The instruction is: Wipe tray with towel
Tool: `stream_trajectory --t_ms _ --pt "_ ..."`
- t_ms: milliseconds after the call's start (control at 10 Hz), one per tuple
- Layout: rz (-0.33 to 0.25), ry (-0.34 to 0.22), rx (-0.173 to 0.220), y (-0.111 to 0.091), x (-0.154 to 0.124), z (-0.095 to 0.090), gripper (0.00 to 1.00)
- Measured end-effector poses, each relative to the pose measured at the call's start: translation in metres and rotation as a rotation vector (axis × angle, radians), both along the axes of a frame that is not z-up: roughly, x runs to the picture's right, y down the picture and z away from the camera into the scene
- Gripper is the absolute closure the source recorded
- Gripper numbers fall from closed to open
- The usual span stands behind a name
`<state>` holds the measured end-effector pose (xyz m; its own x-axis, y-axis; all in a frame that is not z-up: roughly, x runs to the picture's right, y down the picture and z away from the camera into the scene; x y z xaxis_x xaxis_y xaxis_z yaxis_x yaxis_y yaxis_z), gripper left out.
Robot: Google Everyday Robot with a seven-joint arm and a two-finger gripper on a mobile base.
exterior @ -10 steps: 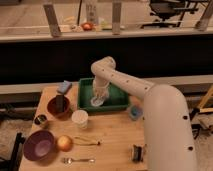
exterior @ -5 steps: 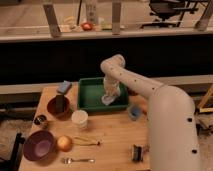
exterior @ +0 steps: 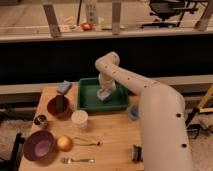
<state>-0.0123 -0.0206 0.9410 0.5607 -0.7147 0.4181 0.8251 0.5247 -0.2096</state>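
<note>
A green tray sits at the back middle of the wooden table. My white arm reaches down into it from the right. My gripper is inside the tray, right of its middle, holding a pale towel that hangs down toward the tray floor. The arm's wrist hides part of the towel and the tray's far right side.
A blue cloth lies left of the tray. A dark red bowl, a white cup, a tin can, a purple bowl, an orange, a fork and a blue cup stand around the table.
My gripper swept with the towel to the right across the tray floor, then came back a little to the left. Nothing else on the table moved.
</note>
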Motion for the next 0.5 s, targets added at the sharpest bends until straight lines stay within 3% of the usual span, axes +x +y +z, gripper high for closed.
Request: stream_trajectory --t_ms 200,300,500 --pt "-0.052 -0.068 -0.014 0.01 -0.024 -0.006 1.0" --pt "-0.099 -0.113 -0.033 0.025 -0.035 -0.015 1.0" --pt "-0.142 -0.135 -0.062 0.043 -0.034 -0.022 1.0"
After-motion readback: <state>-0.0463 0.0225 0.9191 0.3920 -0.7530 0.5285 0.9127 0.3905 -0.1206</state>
